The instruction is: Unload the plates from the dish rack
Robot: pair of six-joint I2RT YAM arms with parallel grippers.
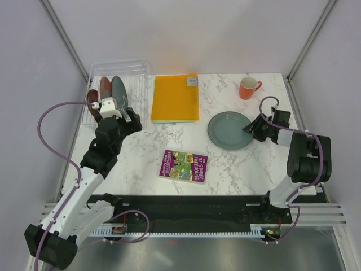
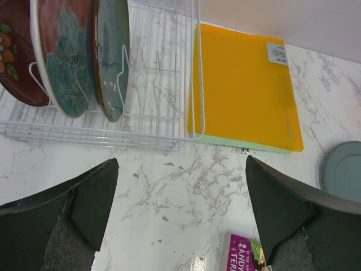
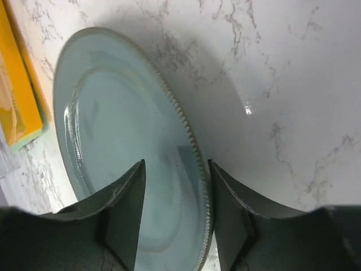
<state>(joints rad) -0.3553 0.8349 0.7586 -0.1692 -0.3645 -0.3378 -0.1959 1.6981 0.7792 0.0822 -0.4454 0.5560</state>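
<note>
The clear dish rack point(image 1: 121, 65) stands at the far left and holds three upright plates: a small dark red one point(image 1: 92, 97), a red one with teal blotches point(image 1: 105, 87) and a dark teal one point(image 1: 118, 90). In the left wrist view they show as dark red point(image 2: 17, 56), red-teal point(image 2: 62, 51) and teal point(image 2: 111, 45) among the wires point(image 2: 169, 84). My left gripper point(image 1: 121, 119) point(image 2: 181, 161) is open and empty just in front of the rack. The grey-green plate point(image 1: 228, 131) point(image 3: 124, 141) lies flat on the table. My right gripper point(image 1: 248, 129) point(image 3: 176, 164) is open, its jaws straddling that plate's right rim.
An orange folder point(image 1: 175, 97) point(image 2: 242, 84) lies right of the rack. An orange mug point(image 1: 247, 88) stands at the far right. A purple and green book point(image 1: 183, 165) point(image 2: 245, 254) lies at the table's middle front. White walls enclose the table.
</note>
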